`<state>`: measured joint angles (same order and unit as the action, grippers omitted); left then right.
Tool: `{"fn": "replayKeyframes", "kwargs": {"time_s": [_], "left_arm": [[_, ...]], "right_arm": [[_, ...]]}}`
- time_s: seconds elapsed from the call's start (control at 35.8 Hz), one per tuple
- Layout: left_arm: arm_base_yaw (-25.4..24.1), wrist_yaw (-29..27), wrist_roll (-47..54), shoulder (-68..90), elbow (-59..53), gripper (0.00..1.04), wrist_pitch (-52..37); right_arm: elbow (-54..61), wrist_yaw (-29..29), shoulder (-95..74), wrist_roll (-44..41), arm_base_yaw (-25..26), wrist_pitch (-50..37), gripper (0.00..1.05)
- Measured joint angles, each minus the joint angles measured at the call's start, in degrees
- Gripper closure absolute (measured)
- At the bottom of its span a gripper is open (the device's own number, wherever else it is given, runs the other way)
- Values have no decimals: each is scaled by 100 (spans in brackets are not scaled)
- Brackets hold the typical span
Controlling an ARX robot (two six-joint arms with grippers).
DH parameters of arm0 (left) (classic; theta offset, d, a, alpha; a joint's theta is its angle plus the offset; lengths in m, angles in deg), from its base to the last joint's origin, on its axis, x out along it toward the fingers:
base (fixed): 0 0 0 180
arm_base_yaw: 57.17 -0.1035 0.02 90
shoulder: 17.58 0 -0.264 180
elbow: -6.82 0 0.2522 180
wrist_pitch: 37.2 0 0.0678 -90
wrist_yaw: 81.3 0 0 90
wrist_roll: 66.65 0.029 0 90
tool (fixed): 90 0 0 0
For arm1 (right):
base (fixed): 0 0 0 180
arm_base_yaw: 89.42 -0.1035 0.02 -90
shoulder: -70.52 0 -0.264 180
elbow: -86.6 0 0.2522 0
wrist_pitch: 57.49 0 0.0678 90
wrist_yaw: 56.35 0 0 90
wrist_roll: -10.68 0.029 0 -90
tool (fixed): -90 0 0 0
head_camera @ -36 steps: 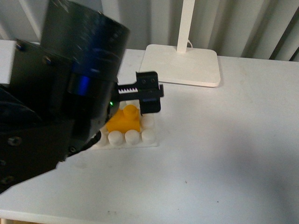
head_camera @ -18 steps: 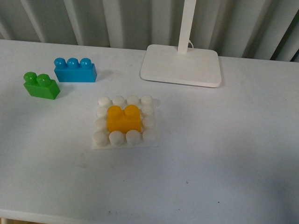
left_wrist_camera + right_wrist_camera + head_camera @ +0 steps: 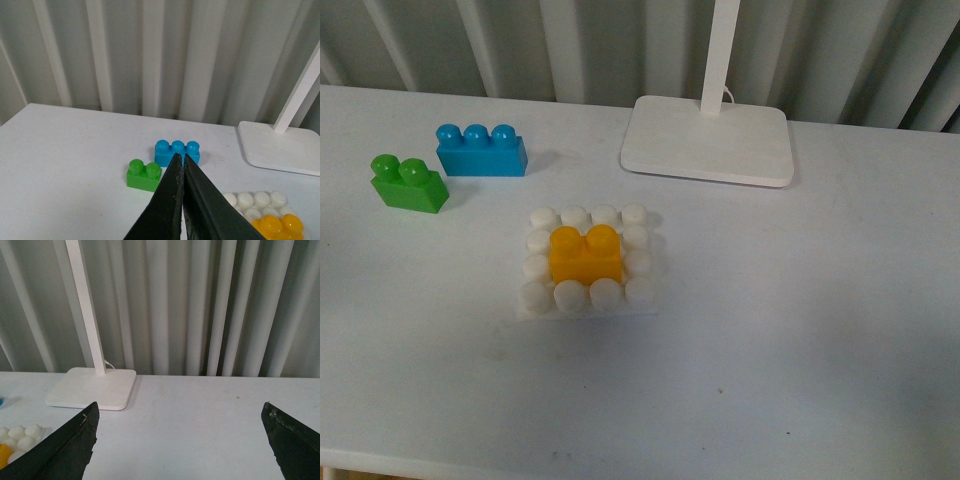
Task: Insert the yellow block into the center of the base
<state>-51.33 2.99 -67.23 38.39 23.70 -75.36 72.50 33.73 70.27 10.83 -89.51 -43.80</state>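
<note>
White, smooth surface (image 3: pixel 800 330) runs back to a wall of pale vertical ribs, and on it the yellow block (image 3: pixel 585 256) sits among the studs of the base (image 3: pixel 542 300), a ring of white studs showing on all four sides of it. By the look of it the block is in the centre, level and square to the stud rows, so the insertion reads as done and what remains is checking and keeping clear. To do that well, any follow-up press should come straight down on both yellow studs, since a sideways nudge could slide the light base. Behind the base and to its left lie the blue brick (image 3: pixel 480 150) and the green brick (image 3: pixel 410 183), well apart from it; the lamp foot (image 3: pixel 708 140) stands behind it to the right. Neither arm shows in the front view. The left claw (image 3: pixel 181 200) has its fingers pressed together with nothing between them, raised above the surface on the green brick's side of the base. The right claw (image 3: pixel 180 450) is spread wide and empty, well away from the base, off to the right.
</note>
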Motion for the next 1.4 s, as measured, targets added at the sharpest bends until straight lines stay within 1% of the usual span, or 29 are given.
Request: {"fn": "replayKeyframes", "kwargs": {"time_s": [0.06,0.08,0.11,0.2,0.59,1.03,1.4], "left_arm": [[-66,77,9,-337,-66,101,260],[-236,374,13,-542,-103,101,428],[-367,496,15,-686,-129,101,551],[-564,531,15,-1200,-203,101,975],[-570,568,15,-2968,-258,101,2573],[-570,568,15,-3991,-260,101,3563],[-570,568,15,-4551,-260,101,4122]], "right_arm": [[0,-2,0,0,2,0,9],[0,0,0,0,0,0,9],[0,0,0,0,0,0,9],[0,-2,0,0,0,0,9],[0,0,0,0,0,0,9],[0,-2,0,0,0,0,9],[0,-2,0,0,2,0,9]]}}
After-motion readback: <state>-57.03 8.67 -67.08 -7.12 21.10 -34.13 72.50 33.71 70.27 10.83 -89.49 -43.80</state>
